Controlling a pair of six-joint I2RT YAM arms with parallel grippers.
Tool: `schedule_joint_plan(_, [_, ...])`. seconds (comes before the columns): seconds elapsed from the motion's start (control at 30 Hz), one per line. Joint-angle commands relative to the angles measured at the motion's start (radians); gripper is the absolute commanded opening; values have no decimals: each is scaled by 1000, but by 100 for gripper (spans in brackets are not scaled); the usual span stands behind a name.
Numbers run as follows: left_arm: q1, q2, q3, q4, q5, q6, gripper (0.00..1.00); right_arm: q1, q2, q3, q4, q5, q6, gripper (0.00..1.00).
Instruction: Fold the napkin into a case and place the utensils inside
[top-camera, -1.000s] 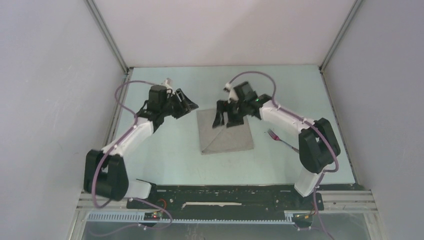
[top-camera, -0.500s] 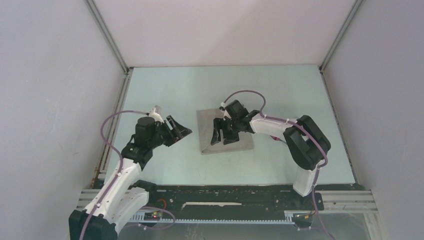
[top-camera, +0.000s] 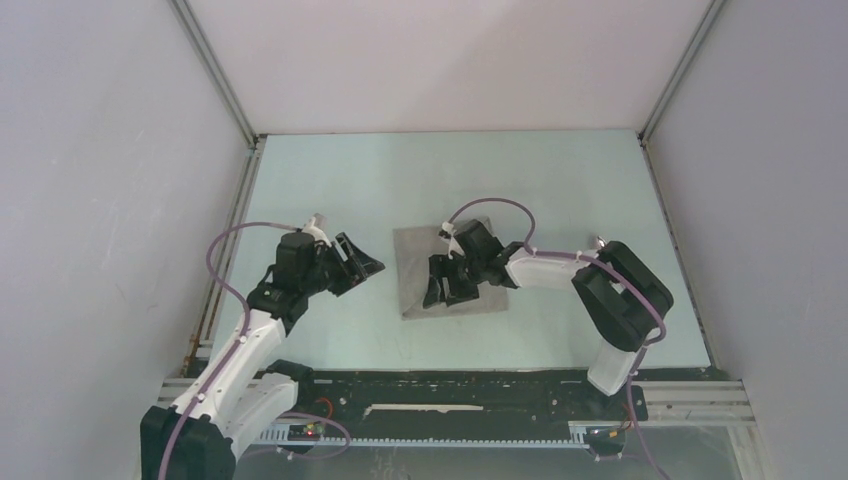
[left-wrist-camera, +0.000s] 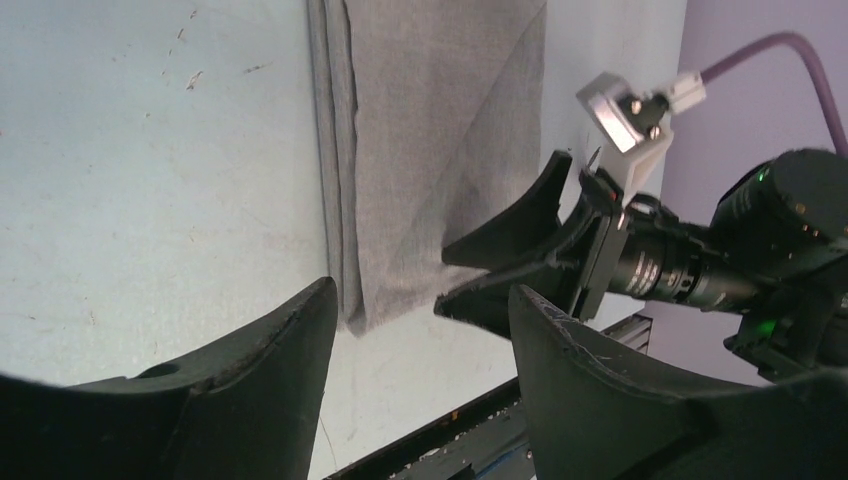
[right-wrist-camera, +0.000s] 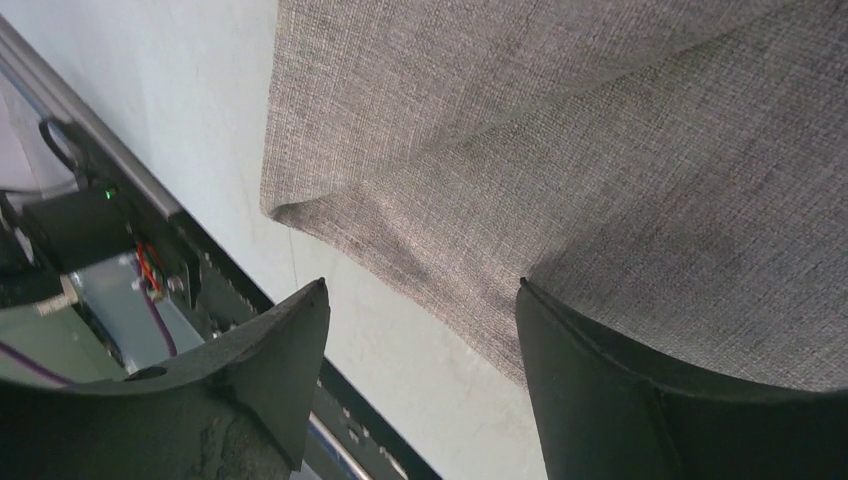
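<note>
The napkin, folded with a diagonal flap, lies flat beneath the right gripper and just right of the left gripper. Both sets of jaws are spread wide and empty. The table is pale green and the walls are white. The left wrist view alone shows the napkin's stacked edge layers, and the right wrist view alone shows its coarse weave.

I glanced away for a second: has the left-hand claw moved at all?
Yes. The left gripper has drawn back toward the arm bases, from level with the napkin's far edge to beside its middle.
</note>
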Motion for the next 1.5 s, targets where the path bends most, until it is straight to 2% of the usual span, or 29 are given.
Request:
schedule_joint_plan(0.0, [6, -1, 41, 25, 12, 10, 69, 50, -41, -137, -162, 6, -59, 78])
schedule_joint_plan(0.07, [6, -1, 40, 25, 11, 13, 69, 75, -77, -153, -236, 69, -83, 78])
schedule_joint_plan(0.13, [5, 3, 38, 31, 11, 14, 69, 96, -121, -146, -341, 195, -91, 79])
schedule_joint_plan(0.27, [6, 19, 47, 42, 20, 17, 69, 133, -162, -57, -574, 521, -56, 81])
schedule_joint_plan(0.37, [6, 30, 57, 43, 24, 26, 69, 151, -150, 22, -693, 637, -25, 82])
schedule_joint_plan(0.47, [6, 26, 65, 34, 26, 40, 69, 193, -196, 54, -656, 589, -38, 82])
schedule_joint_plan(0.6, [7, 5, 73, 1, 12, 60, 69, 236, -255, 99, -514, 380, -12, 83])
schedule_joint_plan(0.73, [17, -21, 73, -22, -1, 72, 69, 303, -213, 195, -521, 384, 14, 77])
schedule_joint_plan(0.77, [21, -26, 70, -24, -4, 73, 69, 323, -184, 225, -541, 396, 24, 74])
schedule_joint_plan(0.93, [58, -50, 57, -36, 3, 84, 69, 421, -19, 341, -628, 503, 49, 45])
schedule_joint_plan(1.0, [68, -55, 53, -41, 9, 91, 69, 444, 22, 380, -644, 531, 43, 39])
schedule_joint_plan(1.1, [78, -54, 45, -45, 19, 97, 69, 461, 68, 426, -691, 598, 38, 39])
schedule_joint_plan(1.2, [88, -59, 35, -44, 23, 100, 69, 479, 102, 471, -747, 655, 21, 44])
schedule_joint_plan(1.3, [95, -58, 24, -40, 25, 101, 69, 490, 111, 482, -763, 672, 10, 50])
schedule_joint_plan(1.47, [99, -49, 20, -29, 30, 100, 69, 494, 121, 481, -768, 680, -3, 53])
